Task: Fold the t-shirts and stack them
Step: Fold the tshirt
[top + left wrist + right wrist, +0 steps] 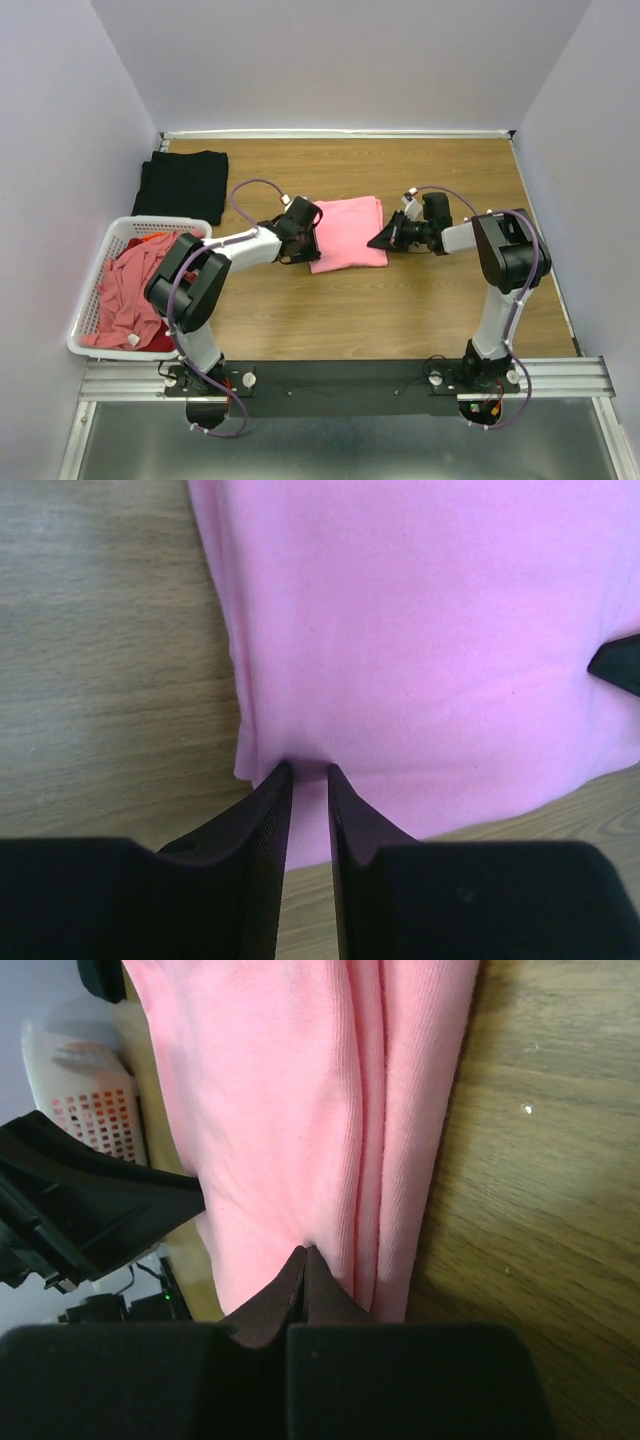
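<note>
The pink t-shirt (pixel 420 630) is cut off by the left wrist view's top and right edges. Whether its edge is pinched by the left gripper (pixel 308 768) cannot be told.

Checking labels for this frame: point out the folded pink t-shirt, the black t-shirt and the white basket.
Folded salmon-pink cloth t-shirt (pixel 348 235): top external view, middle of its upper face.
Black folded cloth t-shirt (pixel 183 185): top external view, centre of the cloth.
White slatted plastic basket (pixel 160 224): top external view, far rim.
</note>
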`<state>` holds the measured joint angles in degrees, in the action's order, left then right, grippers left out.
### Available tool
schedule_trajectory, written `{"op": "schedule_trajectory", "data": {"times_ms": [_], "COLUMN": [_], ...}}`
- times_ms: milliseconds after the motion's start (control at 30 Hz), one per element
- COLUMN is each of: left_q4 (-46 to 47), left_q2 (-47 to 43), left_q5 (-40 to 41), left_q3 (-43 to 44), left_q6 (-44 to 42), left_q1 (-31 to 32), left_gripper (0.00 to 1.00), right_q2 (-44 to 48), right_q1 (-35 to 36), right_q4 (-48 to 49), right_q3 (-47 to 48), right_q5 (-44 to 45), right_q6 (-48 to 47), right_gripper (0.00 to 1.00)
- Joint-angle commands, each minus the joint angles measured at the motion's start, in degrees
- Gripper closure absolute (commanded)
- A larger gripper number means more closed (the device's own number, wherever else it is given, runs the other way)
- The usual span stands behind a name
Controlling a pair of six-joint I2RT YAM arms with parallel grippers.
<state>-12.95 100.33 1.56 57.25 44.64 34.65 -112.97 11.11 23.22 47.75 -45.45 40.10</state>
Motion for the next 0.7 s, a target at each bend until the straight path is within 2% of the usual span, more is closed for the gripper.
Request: {"op": "schedule_trajectory", "data": {"times_ms": [0,133,200,233,333,500,667], "left_q4": [-6.7,-8.8,-9.5,-10.1,-10.8,-10.3,-9.2], "left_q2": [-3.9,-10.0,-11.7,-13.3,-16.4,-21.7,-26.9], "left_q5": [4.9,7.2,7.4,7.6,9.1,10.0,9.3], "left_q3": [-4.1,-2.1,-0.7,0.3,1.2,-3.1,-8.6], "left_q6": [-0.2,0.7,0.5,0.2,-0.6,-2.5,-6.1], "left_q1": [0.2,0.4,0.4,0.4,0.0,-3.6,-7.8], "left_gripper": [0.61,0.43,0.38,0.33,0.27,0.23,0.23], "right_q2": [2.8,7.8,9.1,9.3,7.2,0.2,-12.6], "right_q1": [-0.8,-0.7,-0.7,-0.6,-0.3,-0.3,-0.3], "right_q4": [-10.7,-16.2,-16.4,-16.3,-16.4,-16.3,-16.2], "right_q3": [1.4,5.1,7.0,8.3,14.5,23.3,32.3], "right_q5": [4.4,5.4,5.2,5.1,4.7,7.5,9.1], "right_q6": [-8.9,-10.7,-9.7,-8.6,-7.2,-5.4,-3.0], "right_gripper": [0.99,0.98,0.97,0.96,0.95,0.94,0.94]}}
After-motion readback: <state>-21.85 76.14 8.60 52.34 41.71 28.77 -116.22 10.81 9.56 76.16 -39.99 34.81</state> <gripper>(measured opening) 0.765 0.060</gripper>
